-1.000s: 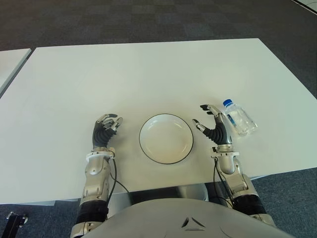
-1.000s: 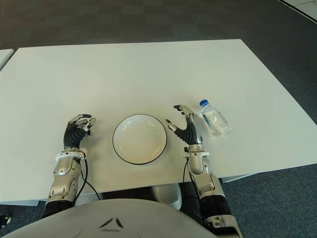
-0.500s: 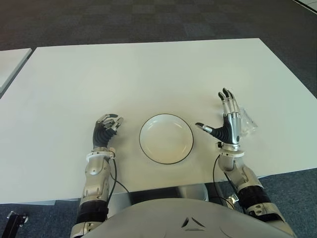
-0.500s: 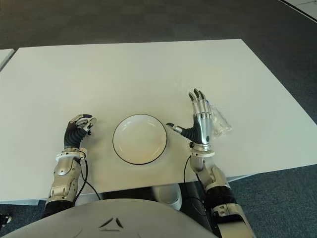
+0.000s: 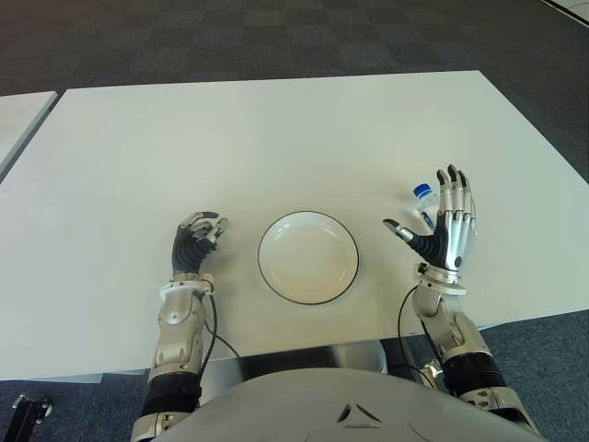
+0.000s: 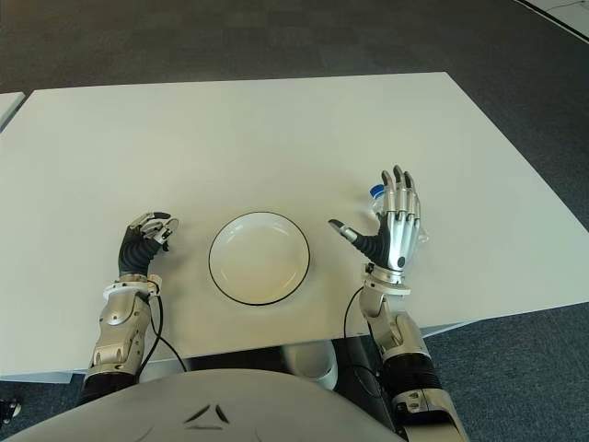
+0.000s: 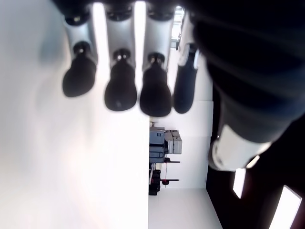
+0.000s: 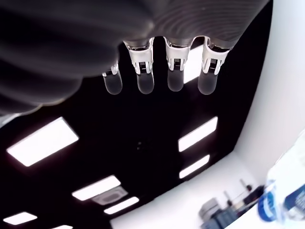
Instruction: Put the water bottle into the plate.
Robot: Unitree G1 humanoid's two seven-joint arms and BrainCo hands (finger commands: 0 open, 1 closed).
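Fingers of my right hand are spread straight, empty, raised just in front of the bottle lying on the surface, right of the plate. I should lower and wrap its body. Left hand, loosely curled, idles left of the plate.

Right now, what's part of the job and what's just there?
In the job:
- water bottle, lying on the table behind the right hand, mostly hidden by it
- plate, bare, between the two hands
- right hand, raised, fingers spread, holding nothing

Just there:
- left hand, curled, to the left of the plate
- table
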